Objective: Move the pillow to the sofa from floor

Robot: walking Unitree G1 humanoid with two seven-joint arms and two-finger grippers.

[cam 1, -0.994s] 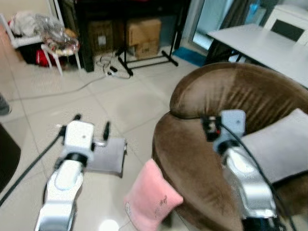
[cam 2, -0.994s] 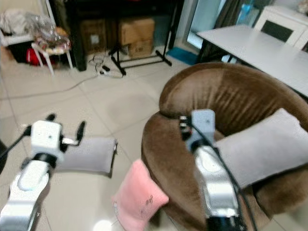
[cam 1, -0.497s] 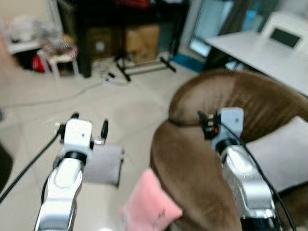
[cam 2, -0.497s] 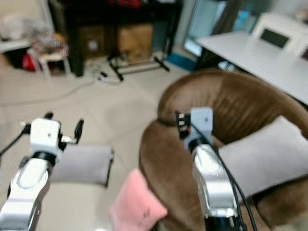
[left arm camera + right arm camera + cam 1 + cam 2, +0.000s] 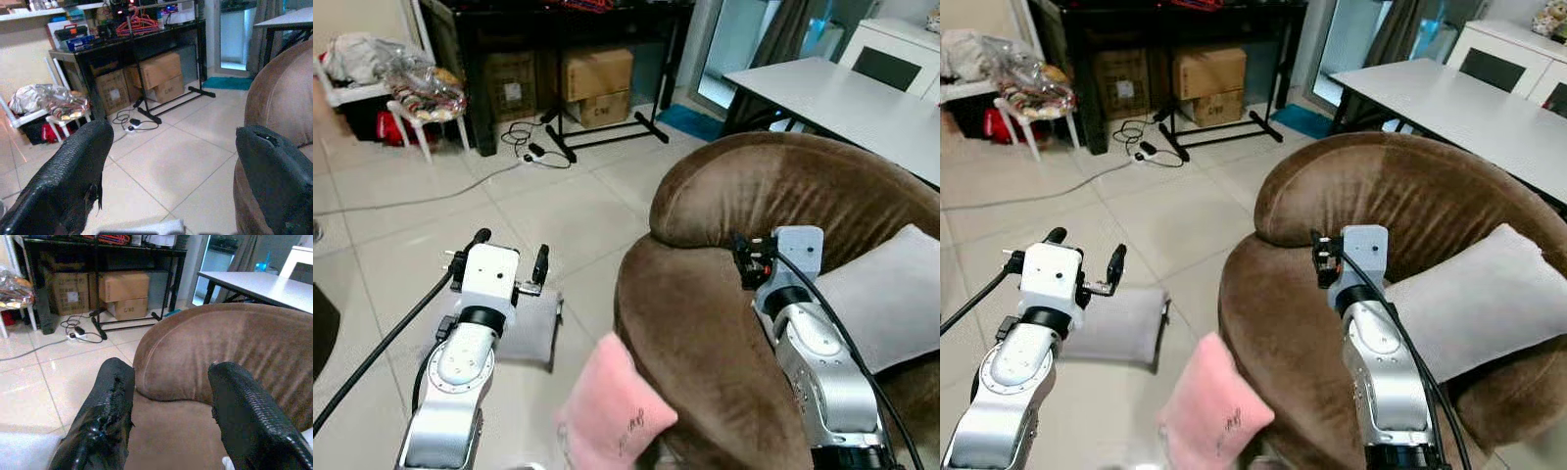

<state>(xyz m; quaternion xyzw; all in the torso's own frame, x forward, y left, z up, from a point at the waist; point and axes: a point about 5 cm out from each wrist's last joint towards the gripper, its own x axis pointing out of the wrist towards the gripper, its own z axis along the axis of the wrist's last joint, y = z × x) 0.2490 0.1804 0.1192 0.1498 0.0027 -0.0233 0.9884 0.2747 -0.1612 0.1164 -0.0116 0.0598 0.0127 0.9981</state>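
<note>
A brown sofa (image 5: 773, 225) is holding a grey pillow (image 5: 886, 299) on its seat. Beside the sofa, a second grey pillow (image 5: 530, 328) is lying on the floor (image 5: 558, 211), with a pink pillow (image 5: 612, 411) leaning against the sofa's arm. The left gripper (image 5: 512, 257) is hovering over the floor pillow and the right gripper (image 5: 168, 416) above the sofa's seat, both with fingers spread apart.

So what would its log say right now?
left claw: open, above grey pillow on floor | right claw: open, over sofa
</note>
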